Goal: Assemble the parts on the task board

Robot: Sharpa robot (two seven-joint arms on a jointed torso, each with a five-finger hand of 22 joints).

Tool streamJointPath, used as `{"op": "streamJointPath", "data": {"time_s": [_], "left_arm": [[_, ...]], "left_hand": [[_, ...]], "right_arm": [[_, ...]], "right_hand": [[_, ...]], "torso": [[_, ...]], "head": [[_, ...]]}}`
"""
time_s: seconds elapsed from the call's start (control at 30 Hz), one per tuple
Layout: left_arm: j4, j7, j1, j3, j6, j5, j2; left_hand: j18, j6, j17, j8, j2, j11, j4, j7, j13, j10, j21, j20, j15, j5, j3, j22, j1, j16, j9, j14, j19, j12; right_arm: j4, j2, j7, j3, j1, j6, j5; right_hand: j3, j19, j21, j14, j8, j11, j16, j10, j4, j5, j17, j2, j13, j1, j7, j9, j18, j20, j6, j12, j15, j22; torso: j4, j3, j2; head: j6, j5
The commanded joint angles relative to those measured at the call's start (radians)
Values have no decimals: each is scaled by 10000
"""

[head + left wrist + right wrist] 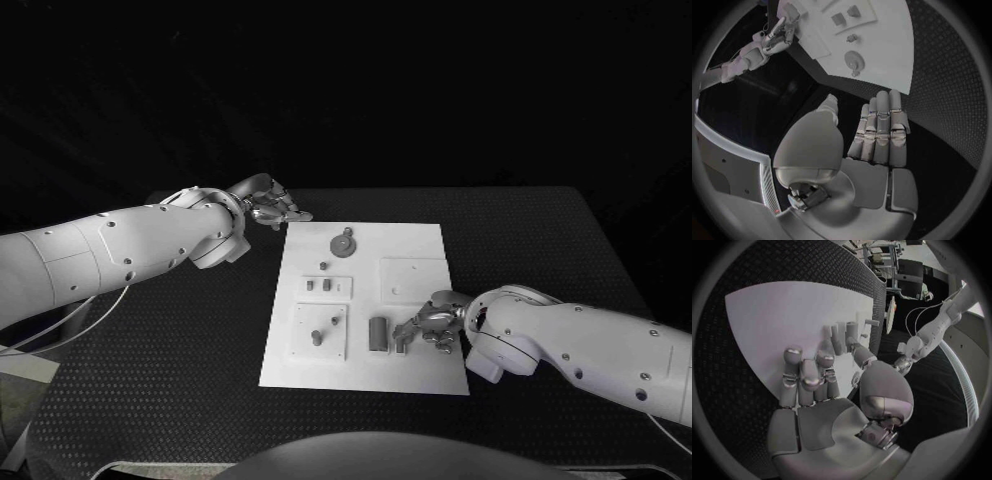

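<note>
The white task board (411, 235) lies in the middle of the black table. On it are an oval part (343, 243), small blocks (326, 285), a peg (317, 338) and a dark cylinder (378, 333). My right hand (431, 323) hovers over the board's near right part, just beside the cylinder. In the right wrist view its fingers (808, 371) are curled and the thumb reaches toward upright parts (842, 335); a grip is not clear. My left hand (270, 208) is by the board's far left corner, its fingers (881, 130) straight and holding nothing.
The black mat (173, 340) surrounds the board on all sides. A raised square plate (414, 278) sits on the board's right half. In the left wrist view the oval part (854, 61) lies near the board's edge, just ahead of the fingertips.
</note>
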Motion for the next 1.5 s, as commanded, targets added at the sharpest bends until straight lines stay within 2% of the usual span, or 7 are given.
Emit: {"op": "streamJointPath", "data": {"time_s": [0.03, 0.67, 0.93, 1.07, 1.2, 1.3, 1.5], "left_arm": [[19, 38, 8, 4, 84, -22, 8], [8, 56, 7, 4, 85, -24, 8], [15, 66, 7, 4, 76, -24, -10], [15, 72, 7, 4, 72, -24, -14], [13, 57, 7, 4, 65, -24, -12], [9, 59, 6, 4, 59, -24, -10], [-4, 69, 5, 4, 65, -25, 16]], "left_hand": [[134, 55, 15, -68, 16, 31, -4, 8, -17, -29, 22, -10, -10, 11, -74, -17, 90, -57, -12, 83, 50, -3], [134, 59, 17, -69, 21, 30, -4, 7, -18, -27, 22, -10, -11, 11, -81, -22, 101, -61, -18, 85, 51, -2], [135, 61, 18, -69, 24, 29, -5, 7, -18, -26, 22, -11, -11, 12, -83, -24, 108, -62, -20, 86, 52, -1], [135, 63, 18, -69, 26, 29, -5, 6, -18, -25, 23, -11, -11, 12, -84, -25, 111, -63, -21, 87, 53, -1], [135, 64, 19, -69, 30, 29, -5, 6, -18, -24, 23, -11, -12, 12, -85, -26, 116, -64, -22, 88, 54, 0], [136, 67, 20, -69, 43, 27, -6, 5, -18, -20, 24, -12, -13, 12, -85, -28, 126, -65, -24, 90, 56, 2], [136, 70, 21, -69, 56, 27, -6, 4, -18, -19, 24, -12, -13, 12, -86, -30, 136, -66, -26, 92, 58, 3]], "right_arm": [[16, 18, 124, -1, -10, 249, -14], [106, -222, 363, 0, -10, -272, -628], [418, -662, 886, 32, 0, -847, -1574], [499, -813, 1874, 36, 1, -1348, -2155], [514, -894, 2773, 35, -2, -1683, -2988], [535, -931, 3499, 33, -7, -1792, -3620], [540, -923, 4052, 32, -45, -1804, -4545]], "right_hand": [[45, -46, -43, -86, -34, 12, -45, -58, 49, -35, -25, -135, -3, 0, 14, -6, 298, -34, -48, -32, 11, -17], [171, -30, -19, -69, -24, 16, -18, -64, 129, -35, 16, -186, 24, -17, 18, 24, 298, -39, -44, -12, 20, -26], [373, -8, -35, -130, -87, 44, -65, -96, 292, -34, -132, -676, 20, 41, 52, 15, 298, -73, -190, -38, 28, -61], [619, -23, -52, -216, -188, 200, -103, -205, 235, -37, -255, -849, 51, 461, 237, -103, 295, -117, -920, -46, 158, -81], [746, -30, -41, -234, -140, 309, -101, -265, -10, -34, -259, -687, 88, 973, 334, -123, 296, -146, -1171, -17, 259, -79], [1048, -30, -35, -229, -81, 274, -97, -258, -315, -39, -257, -227, 99, 1697, 311, -92, 292, -204, -1094, 2, 247, -75], [770, -154, -20, -286, -142, 366, -123, -347, -365, -35, -260, 52, 108, 2268, 390, -119, 259, -143, -1319, -5, 322, -39]], "torso": [[-1, 5, 0], [11, -1, -3], [2, -4, -5], [3, 4, 0], [5, 12, 2], [1, 15, 4], [-6, 19, 1]], "head": [[-1, -2], [7, -4], [15, 9], [17, 15], [14, 12], [27, 2], [32, -5]]}}
